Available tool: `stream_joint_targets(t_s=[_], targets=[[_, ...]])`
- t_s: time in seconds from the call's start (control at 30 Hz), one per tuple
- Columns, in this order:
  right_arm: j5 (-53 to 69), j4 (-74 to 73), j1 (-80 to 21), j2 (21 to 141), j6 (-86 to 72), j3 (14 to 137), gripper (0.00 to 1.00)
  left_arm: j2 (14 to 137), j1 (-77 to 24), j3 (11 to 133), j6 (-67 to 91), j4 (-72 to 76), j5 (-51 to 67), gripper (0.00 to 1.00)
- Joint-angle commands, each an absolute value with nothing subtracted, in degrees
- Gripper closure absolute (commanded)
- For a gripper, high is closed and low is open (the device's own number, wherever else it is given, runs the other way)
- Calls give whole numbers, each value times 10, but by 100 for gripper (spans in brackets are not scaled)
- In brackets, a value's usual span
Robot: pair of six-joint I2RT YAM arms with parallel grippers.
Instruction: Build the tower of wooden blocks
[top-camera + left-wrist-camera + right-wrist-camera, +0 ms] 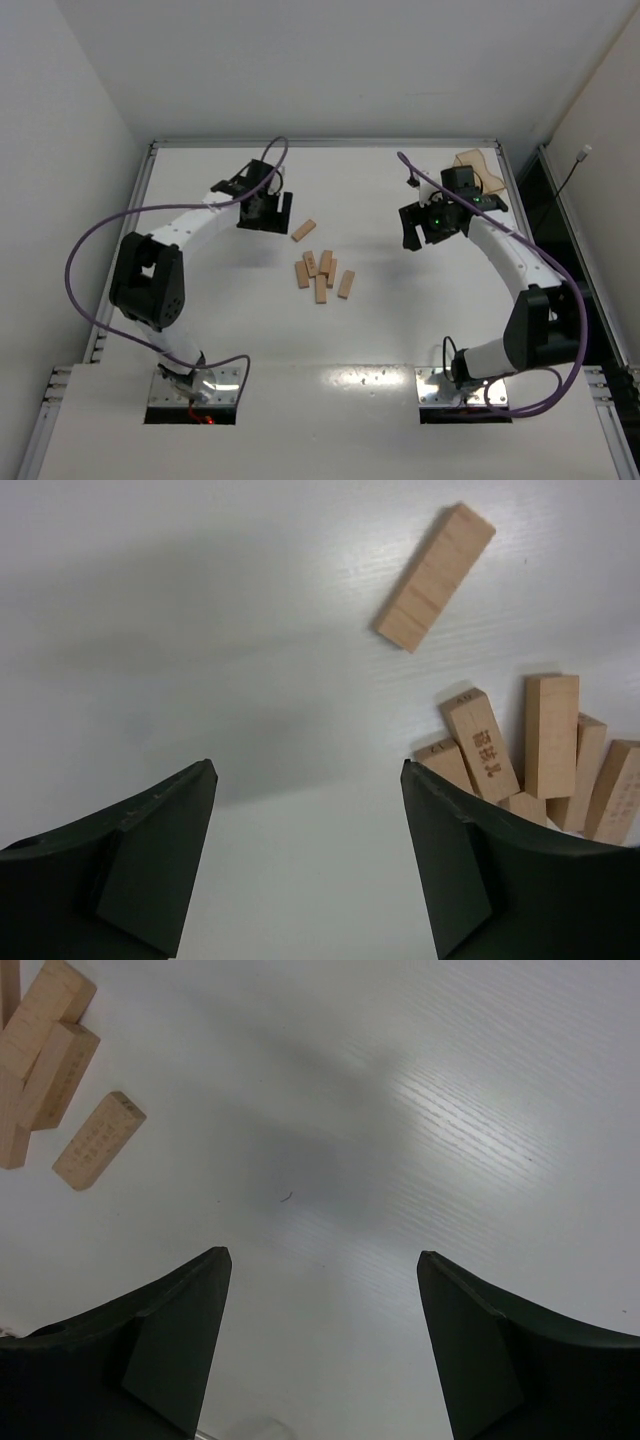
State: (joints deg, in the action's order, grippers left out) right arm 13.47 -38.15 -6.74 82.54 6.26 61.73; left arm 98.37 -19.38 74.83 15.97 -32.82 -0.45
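Evidently no tower stood yet: left fingers [150, 870] and right fingers [170, 1340] gaped wide and empty, so grasping one of the centre-frame wood blocks [321, 287] likely came next.

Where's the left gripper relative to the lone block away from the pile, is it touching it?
Apart. The left wrist view shows bare white table between the open left gripper and the lone block, which lies well ahead of it.

L arm [150, 275] is seen arched up the left of the top view, L gripper [265, 212] held upper centre-left, jaws spread wide. R arm [510, 260] is bent at right, R gripper [425, 225] likewise spread, upper right.
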Motion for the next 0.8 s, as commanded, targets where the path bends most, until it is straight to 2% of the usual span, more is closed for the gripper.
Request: stream_joint_targets(t_s=[0.0, 0.17, 0.33, 0.43, 0.47, 0.57, 0.77], targets=[[131, -361, -70, 820, 71, 618, 27, 988, -244, 748, 232, -418, -137, 27], [136, -361, -70, 809, 66, 613, 27, 1008, -308, 742, 271, -396, -205, 30], [136, -367, -70, 788, 66, 599, 27, 1082, -314, 804, 211, -370, -214, 45], [142, -372, -70, 774, 71, 592, 27, 1094, -285, 818, 178, -340, -202, 59], [142, -372, -65, 774, 71, 586, 27, 1094, -271, 818, 169, -331, -196, 74], [142, -372, -65, 763, 71, 576, 27, 1127, -264, 851, 142, -324, -191, 95], [142, -367, -65, 763, 71, 570, 27, 1158, -264, 863, 105, -294, -161, 100]])
